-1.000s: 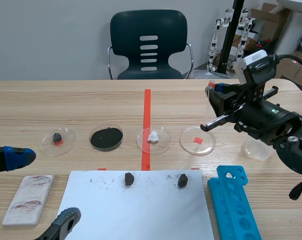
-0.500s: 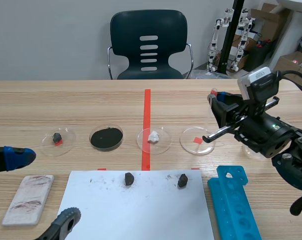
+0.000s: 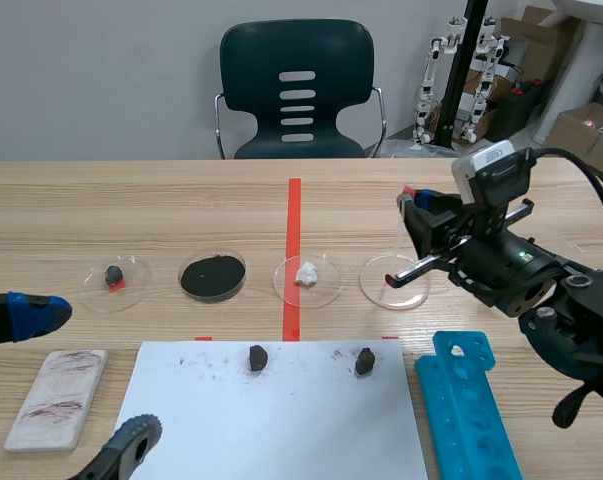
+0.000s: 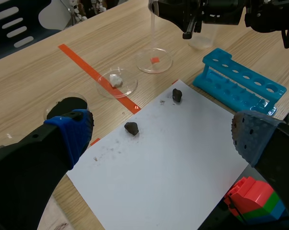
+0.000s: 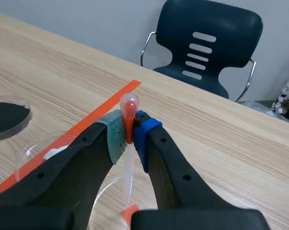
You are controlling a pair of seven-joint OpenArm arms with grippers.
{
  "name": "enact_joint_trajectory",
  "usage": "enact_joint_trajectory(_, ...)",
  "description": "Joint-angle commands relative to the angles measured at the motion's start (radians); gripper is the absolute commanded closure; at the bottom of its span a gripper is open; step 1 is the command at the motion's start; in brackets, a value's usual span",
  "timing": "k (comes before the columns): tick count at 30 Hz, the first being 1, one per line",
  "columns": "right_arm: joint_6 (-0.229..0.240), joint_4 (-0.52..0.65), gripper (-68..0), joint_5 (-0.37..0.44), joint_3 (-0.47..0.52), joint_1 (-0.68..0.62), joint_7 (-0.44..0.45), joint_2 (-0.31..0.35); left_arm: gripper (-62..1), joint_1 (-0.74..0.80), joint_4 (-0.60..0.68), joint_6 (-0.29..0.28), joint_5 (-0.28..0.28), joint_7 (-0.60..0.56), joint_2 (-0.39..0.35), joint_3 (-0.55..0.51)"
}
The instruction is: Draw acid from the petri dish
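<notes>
Scene view, right pincer [image 3: 419, 212]: it is pressed onto a dropper [image 3: 409, 190], which is held upright near its red bulb.
Scene view, petri dish [image 3: 376, 275]: the clear dish with a red mark is found directly under this pincer, and the clear tube of the dropper is pointed down into it. It cannot be told if the tip is touching the bottom.
Scene view, left pincer [image 3: 101, 372]: it is spread wide and nothing is held. The dish is well apart from it, far ahead and to its right side.
Scene view, blue rack [image 3: 466, 410]: it is laid on the worktop [image 3: 81, 210] below the right pincer, nearer to the robot.
Left wrist view, left pincer: both fingers are seen apart, with a white sheet [image 4: 173, 158] under and ahead of them. The dish is seen far ahead.
Right wrist view, right pincer: the neck of the dropper, just below the round bulb, is pinched between the two pads. The rim of the dish is seen beneath the fingers.
Progress, done: the dropper is judged to be taken up and brought over the dish.
Progress, left: the squeezing and releasing of the bulb, and the lifting out, seem not yet done. No liquid can be made out in the tube.
</notes>
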Motion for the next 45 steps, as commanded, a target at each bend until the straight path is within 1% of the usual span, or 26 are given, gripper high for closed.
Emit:
enact_joint_trajectory(1, -0.003, 0.002, -3.2, 0.008, 0.001, 0.02, 0.014, 0.005, -60.5, -0.003, 0.005, 0.002, -0.01, -0.014, 0.002, -0.006)
enact_joint_trajectory(7, -0.004, -0.014, -3.3, 0.009, 0.001, 0.02, 0.003, 0.005, -60.5, -0.003, 0.005, 0.002, -0.01, -0.015, 0.002, -0.006)
enact_joint_trajectory(33, -0.003, -0.014, -3.4, 0.008, 0.001, 0.02, -0.008, 0.005, -60.5, -0.003, 0.005, 0.002, -0.01, -0.015, 0.002, -0.006)
enact_joint_trajectory(40, -0.004, -0.014, -3.8, 0.008, 0.001, 0.02, -0.008, 0.006, -60.5, -0.003, 0.005, 0.002, -0.01, -0.015, 0.002, -0.006)
enact_joint_trajectory(42, -0.004, -0.014, -5.6, 0.008, 0.001, 0.02, -0.008, 0.006, -60.5, -0.003, 0.005, 0.002, -0.01, -0.015, 0.002, -0.006)
enact_joint_trajectory(45, -0.004, -0.014, -5.8, 0.008, 0.001, 0.02, -0.008, 0.006, -60.5, -0.003, 0.005, 0.002, -0.01, -0.015, 0.002, -0.006)
